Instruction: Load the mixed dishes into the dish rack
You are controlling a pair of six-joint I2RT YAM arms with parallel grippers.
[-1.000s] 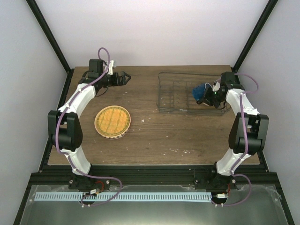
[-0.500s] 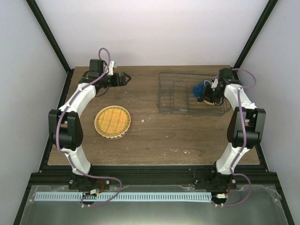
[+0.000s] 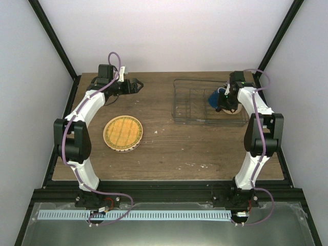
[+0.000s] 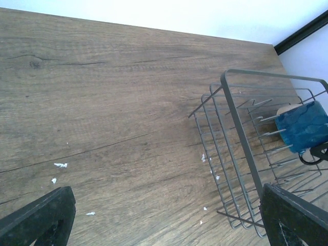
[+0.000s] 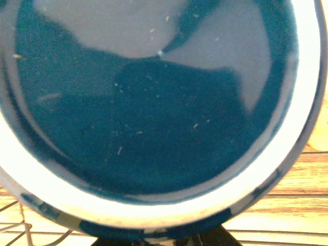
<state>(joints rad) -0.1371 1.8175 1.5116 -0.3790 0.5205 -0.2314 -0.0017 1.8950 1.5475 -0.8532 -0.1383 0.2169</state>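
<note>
your right gripper (image 3: 224, 101) is pinched tight on the dark blue glazed mug (image 3: 215, 97), holding it near the middle of the rectangular dish rack of thin dark wire (image 3: 189, 105), inside the outline of its rim in the overhead view; whether the mug rests on the wires or hangs just above them you cannot tell from these views. in the right wrist view the mug's glossy blue inside and pale rim fill almost everything, with a few rack wires at the lower left and wood grain at the right. just behind the mug, the left wrist view shows a small cream bowl (image 4: 286, 109), mostly hidden (only a pale curved edge shows).

your left gripper (image 3: 135, 84) is spread wide and holds nothing; it hangs over the far left part of the brown wood-grain table (image 3: 174, 148), pointed toward the rack and well apart from it.

the round yellow-orange grid-patterned plate (image 3: 123, 132) lies flat on the table near the left arm, well apart from the rack, with something under its near edge that you cannot make out. a few small white specks (image 4: 60, 165) dot the wood
</note>
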